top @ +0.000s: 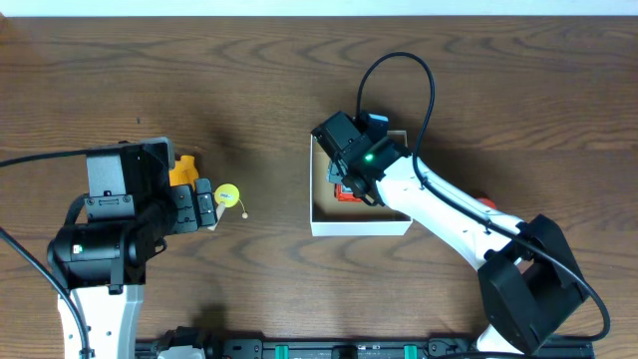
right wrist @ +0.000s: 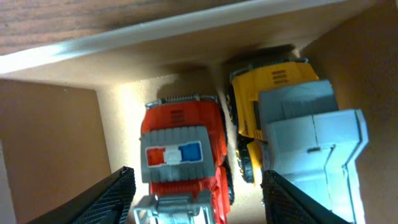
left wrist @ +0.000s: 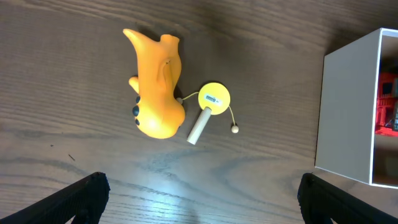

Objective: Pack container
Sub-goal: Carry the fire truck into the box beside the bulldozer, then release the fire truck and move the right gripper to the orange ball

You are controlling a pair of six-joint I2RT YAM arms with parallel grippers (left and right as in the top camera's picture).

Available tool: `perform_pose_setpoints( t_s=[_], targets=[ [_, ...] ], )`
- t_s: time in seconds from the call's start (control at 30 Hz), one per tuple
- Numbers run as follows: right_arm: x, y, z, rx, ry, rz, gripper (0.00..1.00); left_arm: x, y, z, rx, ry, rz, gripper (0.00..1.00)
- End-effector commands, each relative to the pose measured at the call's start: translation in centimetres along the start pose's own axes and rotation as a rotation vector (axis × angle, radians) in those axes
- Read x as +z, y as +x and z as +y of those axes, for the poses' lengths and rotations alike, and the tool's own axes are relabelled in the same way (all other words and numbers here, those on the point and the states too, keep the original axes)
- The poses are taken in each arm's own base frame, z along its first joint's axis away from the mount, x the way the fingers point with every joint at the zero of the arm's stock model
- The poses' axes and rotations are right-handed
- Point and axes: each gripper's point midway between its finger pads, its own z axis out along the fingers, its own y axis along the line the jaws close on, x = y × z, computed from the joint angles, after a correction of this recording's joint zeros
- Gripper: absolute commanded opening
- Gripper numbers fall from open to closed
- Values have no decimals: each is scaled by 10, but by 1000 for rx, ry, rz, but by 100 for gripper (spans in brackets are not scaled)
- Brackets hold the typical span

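Note:
The container (top: pixel 359 227) is a white-walled box right of the table's middle, with tan cardboard inside (right wrist: pixel 50 137). My right gripper (top: pixel 351 184) reaches down into it. In the right wrist view its fingers (right wrist: pixel 199 202) are open on either side of a red fire truck (right wrist: pixel 183 155), with gaps on both sides. A yellow truck with a grey bed (right wrist: pixel 292 118) lies beside the fire truck. My left gripper (top: pixel 204 207) is open and empty (left wrist: pixel 199 205) above the table. An orange toy (left wrist: pixel 157 93) and a small yellow disc on a stick (left wrist: pixel 213 98) lie below it.
The container's white wall (left wrist: pixel 348 112) stands at the right edge of the left wrist view. In the overhead view the orange toy (top: pixel 181 170) and yellow disc (top: pixel 228 194) lie left of the container. A small red object (top: pixel 485 202) peeks out beside the right arm.

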Motion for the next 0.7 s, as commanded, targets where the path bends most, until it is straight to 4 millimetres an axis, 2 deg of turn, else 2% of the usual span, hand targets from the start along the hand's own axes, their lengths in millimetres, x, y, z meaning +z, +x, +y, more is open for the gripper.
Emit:
perform_pose_setpoints(
  t_s=[0.0,0.17,0.27,0.33,0.37,0.53,0.67],
  targets=[
    [-2,-15,9,-45,-21,-49,58,0,1,1,-13,-5,2,98],
    [-9,-26,19,-141,-54,-85,46,0,1,1,-13,-5,2,98],
    [-19,-28,30,-233,-89,-86,33,0,1,1,-13,-5,2,98],
    [-25,-21,36,-296,-115,-59,18,0,1,1,-13,-5,2,98],
    [-26,-16,38,-314,-124,-44,15,0,1,1,-13,-5,2,98],
    [-28,14,36,-385,-121,55,9,0,1,1,-13,-5,2,98],
    [-33,35,43,-491,-169,120,7,0,0,1,-13,-5,1,98]
  ],
)
